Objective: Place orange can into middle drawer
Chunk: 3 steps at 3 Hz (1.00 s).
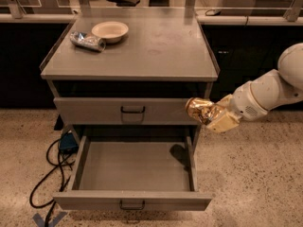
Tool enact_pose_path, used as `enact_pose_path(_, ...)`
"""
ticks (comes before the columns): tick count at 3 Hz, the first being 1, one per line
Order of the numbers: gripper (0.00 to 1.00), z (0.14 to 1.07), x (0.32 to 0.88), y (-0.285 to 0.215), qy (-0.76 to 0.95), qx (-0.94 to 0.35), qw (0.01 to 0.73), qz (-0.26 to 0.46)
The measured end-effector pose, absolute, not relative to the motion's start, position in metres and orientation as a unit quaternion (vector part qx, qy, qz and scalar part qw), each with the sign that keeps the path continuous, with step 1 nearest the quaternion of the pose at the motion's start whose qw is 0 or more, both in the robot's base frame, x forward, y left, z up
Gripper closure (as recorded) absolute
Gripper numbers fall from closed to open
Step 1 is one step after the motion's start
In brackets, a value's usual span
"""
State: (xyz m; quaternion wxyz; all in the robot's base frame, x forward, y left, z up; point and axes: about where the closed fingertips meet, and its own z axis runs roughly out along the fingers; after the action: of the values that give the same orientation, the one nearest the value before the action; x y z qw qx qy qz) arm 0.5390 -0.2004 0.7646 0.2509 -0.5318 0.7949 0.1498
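The orange can point(200, 109), shiny gold and creased, is held in my gripper point(213, 117), which is shut on it. The white arm reaches in from the right. The can hangs in the air at the right end of the closed upper drawer's front, above the right wall of the middle drawer point(132, 200). That drawer is pulled open at the bottom of the grey cabinet. Its plain grey tray holds nothing, and the can's shadow falls on its right back corner.
The closed grey drawer point(94, 111) sits above the open one. On the cabinet top point(156, 46), at the back left, lie a silver-blue can point(87, 40) and a cream bowl point(110, 30). Black cables and a blue box point(66, 143) lie on the floor to the left.
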Motion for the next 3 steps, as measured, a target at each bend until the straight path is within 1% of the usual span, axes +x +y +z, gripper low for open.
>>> enact_pose_path(1, 1.00, 0.721, 0.549, -0.189, 0.779, -0.539, 0.266, 0.180)
enact_pose_path(2, 1.00, 0.662, 0.562, -0.177, 0.759, -0.537, 0.294, 0.222)
enact_pose_path(3, 1.00, 0.590, 0.569, -0.163, 0.744, -0.530, 0.303, 0.272)
